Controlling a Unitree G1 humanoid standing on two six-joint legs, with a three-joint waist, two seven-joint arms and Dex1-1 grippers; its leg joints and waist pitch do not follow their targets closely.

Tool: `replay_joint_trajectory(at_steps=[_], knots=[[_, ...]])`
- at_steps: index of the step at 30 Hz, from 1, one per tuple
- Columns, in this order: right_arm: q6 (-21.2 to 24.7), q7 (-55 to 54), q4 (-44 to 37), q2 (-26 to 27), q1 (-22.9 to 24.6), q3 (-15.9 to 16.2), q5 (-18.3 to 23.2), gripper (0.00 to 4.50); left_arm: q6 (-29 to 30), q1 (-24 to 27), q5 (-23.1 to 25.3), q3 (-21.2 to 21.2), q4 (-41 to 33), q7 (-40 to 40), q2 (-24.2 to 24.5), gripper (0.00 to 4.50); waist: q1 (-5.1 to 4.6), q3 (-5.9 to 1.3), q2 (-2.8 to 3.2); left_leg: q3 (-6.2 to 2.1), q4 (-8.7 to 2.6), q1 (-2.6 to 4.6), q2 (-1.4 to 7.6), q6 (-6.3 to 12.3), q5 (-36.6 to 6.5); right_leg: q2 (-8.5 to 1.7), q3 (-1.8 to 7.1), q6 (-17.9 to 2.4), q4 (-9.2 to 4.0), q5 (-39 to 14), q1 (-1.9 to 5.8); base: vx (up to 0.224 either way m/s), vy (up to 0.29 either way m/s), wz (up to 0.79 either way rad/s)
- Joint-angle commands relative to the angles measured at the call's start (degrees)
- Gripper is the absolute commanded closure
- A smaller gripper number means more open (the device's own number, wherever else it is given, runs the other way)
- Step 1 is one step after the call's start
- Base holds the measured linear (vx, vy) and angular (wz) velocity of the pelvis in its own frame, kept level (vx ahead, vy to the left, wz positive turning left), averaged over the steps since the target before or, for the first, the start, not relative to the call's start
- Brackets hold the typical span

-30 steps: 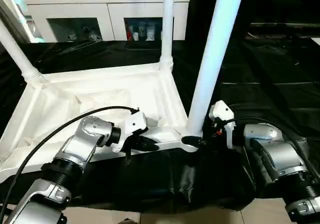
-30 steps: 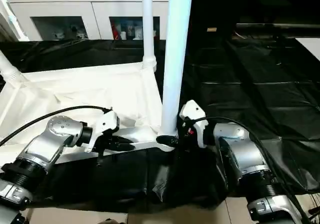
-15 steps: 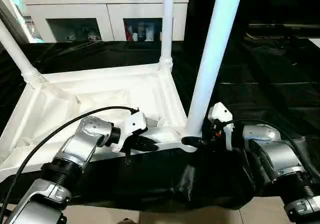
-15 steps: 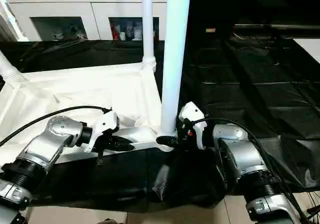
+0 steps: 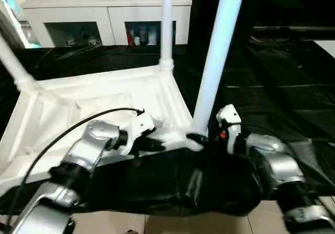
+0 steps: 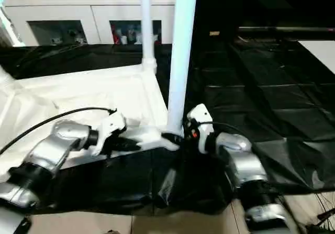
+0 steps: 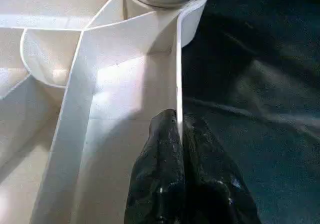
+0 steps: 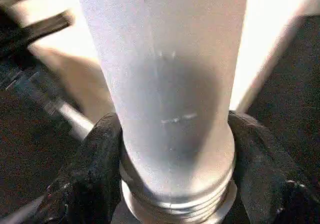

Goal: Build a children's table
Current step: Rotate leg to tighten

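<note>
The children's table top (image 5: 104,95) lies upside down on the black-draped work table, white with a ribbed underside. Three white legs stand in its corner sockets: one at the far left (image 5: 13,61), one at the back (image 5: 166,24), and a near one (image 5: 214,61). My left gripper (image 5: 156,145) is shut on the thin front rim (image 7: 178,83) of the top, close to the near right corner. My right gripper (image 5: 201,138) is closed round the base of the near leg (image 8: 170,83), one black finger (image 8: 97,154) on each side, just above the threaded collar.
A black drape (image 5: 272,87) covers the work table and hangs over its front edge (image 5: 183,192) under my grippers. A white cabinet (image 5: 104,9) with glass doors stands behind. A black cable (image 5: 63,134) loops over my left forearm. Tan floor (image 5: 157,223) shows below.
The camera has shifted, sliding the whole scene. My right gripper's fingers have drawn in around the leg's base. The left gripper stays clamped on the rim.
</note>
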Motion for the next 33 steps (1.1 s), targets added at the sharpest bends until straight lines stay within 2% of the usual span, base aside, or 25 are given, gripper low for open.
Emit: replay_joint_trajectory(at_steps=[1,3,5,6,7,8,10,11,12,13,14,17,19,22,25,29,30,32,33], knots=[[0.7,-6.5,4.0,4.1,-1.5,-0.8,0.5,1.85,0.8,-1.0,-1.0,0.1,2.9,3.7,-4.4,4.5,-0.1,-2.94,-0.31,-1.02,-4.64,0.85,2.62,0.99,-14.7,-3.32,2.01,-14.2,-4.89,-8.4,2.21,0.0,0.0,0.0],[-0.2,-12.7,7.1,7.2,-3.0,-1.3,-0.7,1.85,0.6,-2.6,0.3,0.1,6.2,8.2,-7.0,4.5,-0.33,-2.76,-0.19,-0.94,-4.72,1.16,2.57,0.5,-15.7,-3.27,2.11,-14.0,-5.18,-9.9,1.74,0.0,0.0,0.0],[-0.6,-18.1,10.2,9.7,-4.6,-1.7,-1.7,1.85,1.4,-4.0,0.8,0.8,9.2,12.8,-9.7,4.5,-0.37,-2.78,-0.2,-1.01,-4.82,1.21,2.49,-0.08,-16.2,-3.3,2.13,-13.3,-5.34,-11.6,1.83,0.0,0.0,0.0],[-1.2,-20.9,12.2,11.1,-5.6,-1.5,-2.7,1.85,2.2,-5.0,0.9,1.4,11.3,16.0,-11.5,4.5,-0.35,-2.74,-0.02,-1.08,-4.88,1.19,2.57,-0.11,-16.4,-3.33,2.15,-13.3,-5.29,-11.5,1.85,0.0,0.0,0.0],[-1.7,-23.4,13.9,12.2,-6.5,-1.2,-3.6,1.85,2.9,-5.8,1.1,1.8,13.2,18.5,-13.0,4.5,-0.48,-2.69,-0.19,-1.0,-4.87,1.19,2.47,-0.08,-16.6,-3.25,2.13,-13.1,-5.41,-11.7,1.77,0.0,0.0,0.0],[-2.4,-26.0,15.8,13.4,-7.6,-1.4,-4.4,1.85,3.1,-6.6,1.5,1.9,15.0,20.3,-14.3,4.5,-0.55,-2.35,-0.19,-0.98,-5.02,1.36,2.33,-0.06,-18.4,-3.21,2.1,-12.6,-5.78,-14.8,1.6,0.0,0.0,0.0],[-3.6,-29.7,19.4,15.4,-9.8,-2.4,-5.1,1.85,2.7,-8.0,2.9,1.8,18.6,23.8,-16.3,4.5,-0.59,-2.3,-0.13,-1.24,-5.21,1.92,2.35,-0.39,-21.5,-3.6,2.15,-11.0,-6.59,-21.3,1.47,0.0,0.0,0.0],[-4.0,-30.2,19.9,15.6,-10.2,-2.4,-5.3,1.85,2.5,-8.2,3.2,1.7,19.2,24.4,-16.5,4.5,-0.6,-2.3,-0.04,-1.24,-5.28,1.99,2.38,-0.45,-21.8,-3.61,2.17,-10.7,-6.7,-22.0,1.4,0.0,0.0,0.0],[-4.0,-30.6,20.4,15.8,-10.5,-2.6,-5.3,1.85,2.5,-8.4,3.4,1.7,19.7,24.8,-16.7,4.5,-0.5,-2.55,0.03,-1.36,-5.44,2.13,2.52,-0.38,-21.5,-3.58,2.13,-10.4,-6.74,-20.9,1.57,0.0,0.0,0.0],[-4.1,-30.9,21.1,16.0,-11.0,-2.9,-5.4,1.85,2.2,-8.7,3.7,1.8,20.3,25.3,-16.8,4.5,-0.41,-2.76,0.03,-1.34,-5.59,1.73,2.56,0.34,-19.6,-3.48,2.12,-10.4,-6.55,-17.2,1.92,0.0,0.0,0.0],[-4.3,-30.4,21.8,16.4,-11.4,-3.6,-4.8,1.85,1.5,-9.0,4.1,1.7,20.8,25.6,-16.7,4.5,-0.37,-2.77,0.0,-1.25,-5.61,1.58,2.53,1.03,-18.5,-3.34,2.15,-10.7,-6.44,-14.6,1.89,0.0,0.0,0.0],[-4.8,-29.4,22.4,16.9,-11.8,-4.0,-4.4,1.85,0.9,-9.4,4.4,2.0,21.6,25.8,-16.8,4.5,-0.42,-2.71,0.04,-1.26,-5.7,1.6,2.5,1.31,-19.6,-3.39,2.03,-10.8,-6.54,-15.5,1.89,0.0,0.0,0.0],[-5.9,-28.5,22.6,17.4,-12.0,-4.1,-4.3,1.15,0.0,-9.8,4.8,1.8,22.2,25.1,-16.4,4.5,-0.32,-2.68,-0.01,-1.26,-5.73,1.7,2.52,1.13,-20.7,-3.59,2.11,-10.3,-6.81,-17.6,1.77,0.0,0.0,0.0],[-8.0,-28.1,23.4,16.9,-12.3,-3.9,-5.4,1.09,-1.6,-9.7,5.4,1.5,22.5,23.7,-15.7,4.5,-0.37,-2.59,-0.03,-1.4,-5.94,1.56,2.56,1.08,-21.2,-3.69,2.09,-9.5,-7.06,-20.0,1.71,0.0,0.0,0.0],[-9.6,-27.8,22.8,15.5,-12.5,-3.8,-6.0,0.67,-3.8,-8.9,6.3,0.1,21.6,21.2,-14.4,4.5,-0.33,-2.51,-0.1,-1.41,-6.06,1.65,2.67,1.02,-22.0,-3.74,2.16,-9.2,-7.29,-21.5,1.46,0.0,0.0,0.0],[-10.9,-24.6,19.7,13.0,-12.0,-3.8,-6.2,0.44,-5.8,-7.2,6.3,-0.9,18.8,15.8,-11.9,4.5,-0.39,-2.78,-0.27,-1.4,-6.12,1.09,2.76,1.64,-19.6,-3.76,2.19,-9.6,-6.9,-18.2,1.84,0.0,0.0,0.0],[-11.1,-21.3,17.3,10.5,-11.4,-3.2,-6.1,0.44,-6.2,-6.0,5.7,-0.9,17.1,12.3,-10.1,4.5,-0.54,-2.9,-0.69,-1.32,-6.05,0.73,2.72,2.25,-17.3,-3.61,2.07,-10.0,-6.61,-15.2,2.12,0.0,0.0,0.0],[-11.0,-18.2,15.7,8.3,-10.8,-2.6,-6.2,0.44,-8.3,-4.8,5.1,-1.2,15.5,8.6,-8.5,4.5,-0.42,-3.31,-0.59,-1.03,-5.29,0.53,2.68,4.6,-12.3,-3.52,2.01,-11.5,-5.88,-7.3,2.37,0.0,0.0,0.0],[-10.9,-17.2,15.3,7.7,-10.5,-2.4,-6.2,0.44,-8.5,-4.5,4.8,-1.2,15.0,7.5,-8.1,4.5,-0.39,-3.5,-0.82,-1.0,-5.05,0.41,2.7,5.18,-10.4,-3.54,1.93,-12.2,-5.48,-4.4,2.55,0.056,-0.012,-0.01]])
